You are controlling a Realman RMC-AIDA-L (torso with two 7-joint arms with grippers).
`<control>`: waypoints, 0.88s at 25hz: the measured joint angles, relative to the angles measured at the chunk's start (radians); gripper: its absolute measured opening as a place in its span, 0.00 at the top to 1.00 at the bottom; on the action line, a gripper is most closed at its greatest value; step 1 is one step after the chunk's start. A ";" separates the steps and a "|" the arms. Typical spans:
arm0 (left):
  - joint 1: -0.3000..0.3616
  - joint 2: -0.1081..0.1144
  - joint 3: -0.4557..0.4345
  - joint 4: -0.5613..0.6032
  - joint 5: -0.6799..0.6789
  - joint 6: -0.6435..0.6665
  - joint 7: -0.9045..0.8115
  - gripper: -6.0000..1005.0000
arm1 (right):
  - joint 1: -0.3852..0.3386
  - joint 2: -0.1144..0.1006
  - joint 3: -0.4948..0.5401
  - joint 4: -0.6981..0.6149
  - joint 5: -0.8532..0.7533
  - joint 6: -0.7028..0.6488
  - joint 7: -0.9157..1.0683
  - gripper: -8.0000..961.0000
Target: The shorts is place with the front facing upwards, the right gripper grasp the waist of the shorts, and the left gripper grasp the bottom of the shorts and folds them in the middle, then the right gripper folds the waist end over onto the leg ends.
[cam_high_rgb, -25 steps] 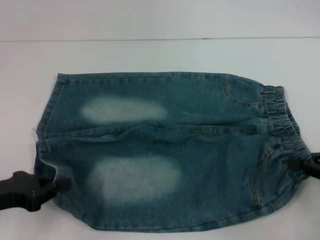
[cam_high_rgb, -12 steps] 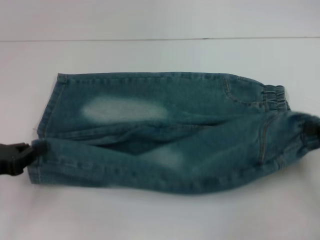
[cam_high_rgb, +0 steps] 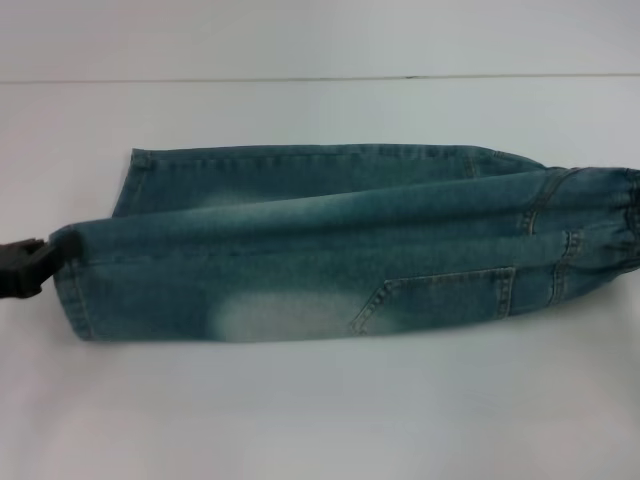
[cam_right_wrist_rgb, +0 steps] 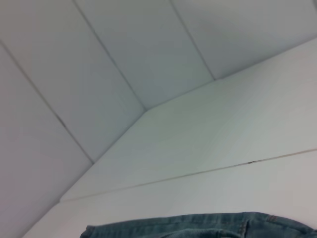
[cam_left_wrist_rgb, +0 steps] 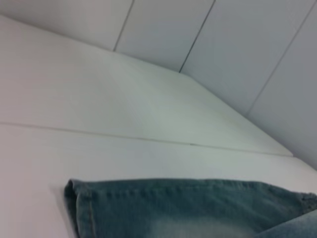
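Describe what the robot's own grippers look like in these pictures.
Only a small part of the left gripper shows, at the head view's left edge: matte black, angular and blocky, tapering towards the shorts. No cable, label or wrist is visible. The right gripper is out of frame, and neither wrist view shows any gripper parts.

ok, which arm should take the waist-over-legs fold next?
Likely right. The waist lies at the robot's right edge, where that arm works out of frame. The left gripper holds the end of one leg of the shorts.
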 joint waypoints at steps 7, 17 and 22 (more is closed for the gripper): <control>-0.052 0.004 0.001 -0.027 -0.024 -0.067 0.000 0.99 | -0.005 0.011 0.000 0.032 0.156 0.060 0.005 0.87; -0.182 0.004 0.027 -0.100 -0.055 -0.217 0.007 0.98 | 0.038 0.021 0.001 0.086 0.260 0.194 0.038 0.84; -0.250 -0.003 0.093 -0.149 -0.055 -0.351 0.008 0.97 | 0.067 0.033 -0.006 0.089 0.282 0.305 0.046 0.82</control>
